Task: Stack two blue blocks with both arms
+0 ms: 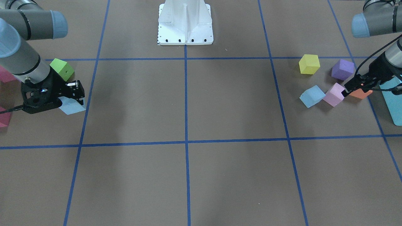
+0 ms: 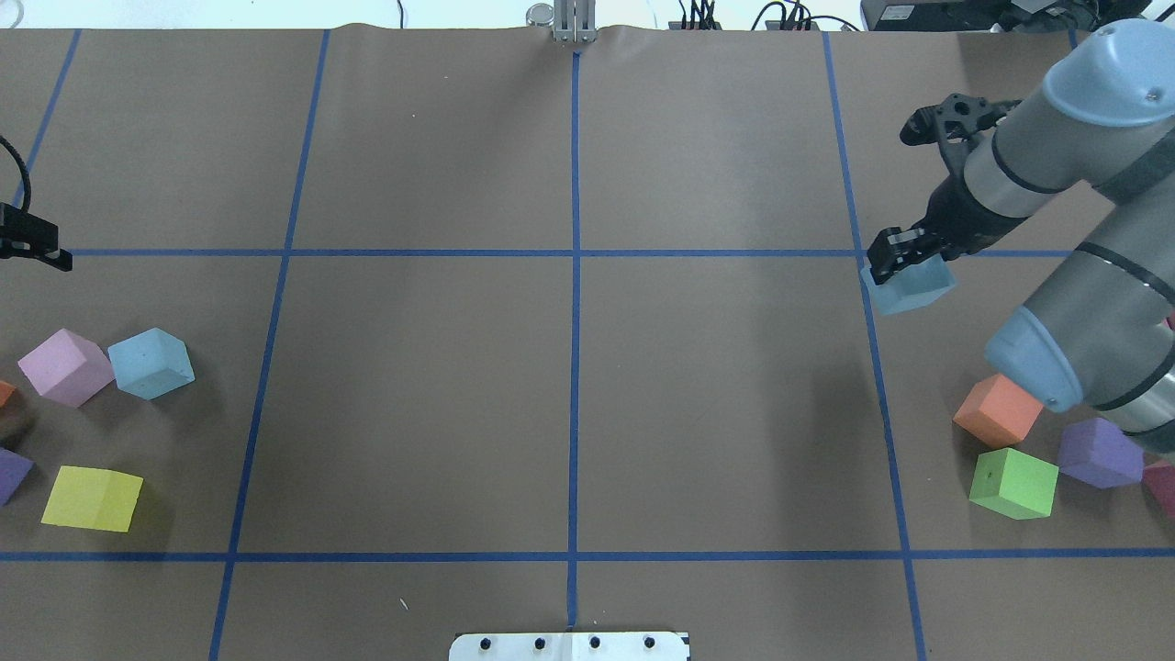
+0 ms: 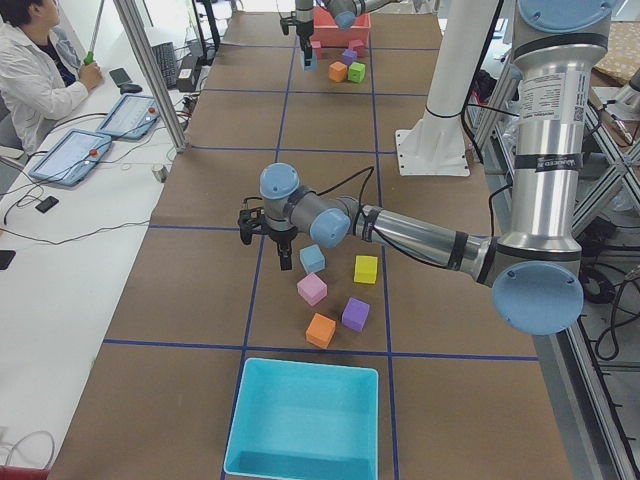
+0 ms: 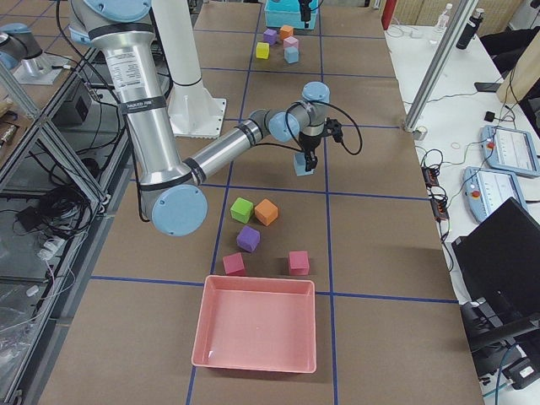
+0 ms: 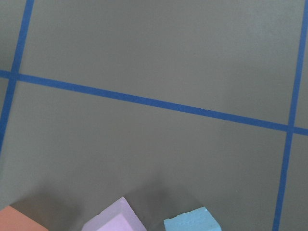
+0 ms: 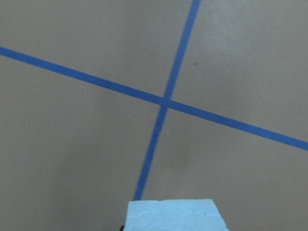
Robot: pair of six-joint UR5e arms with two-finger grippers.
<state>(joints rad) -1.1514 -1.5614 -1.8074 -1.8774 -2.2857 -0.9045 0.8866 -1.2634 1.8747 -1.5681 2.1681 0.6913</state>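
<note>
One blue block is between the fingers of my right gripper, low over the table beside a blue tape line. It also shows in the front view and at the bottom of the right wrist view. The other blue block sits on the table at the left, touching a pink cube. It shows in the front view too. My left gripper hovers beyond the pink cube, above bare table. It is open.
A yellow cube and a purple cube lie near the left blue block, with a turquoise bin beyond them. Orange, green and purple cubes lie near the right arm, with a pink tray beyond them.
</note>
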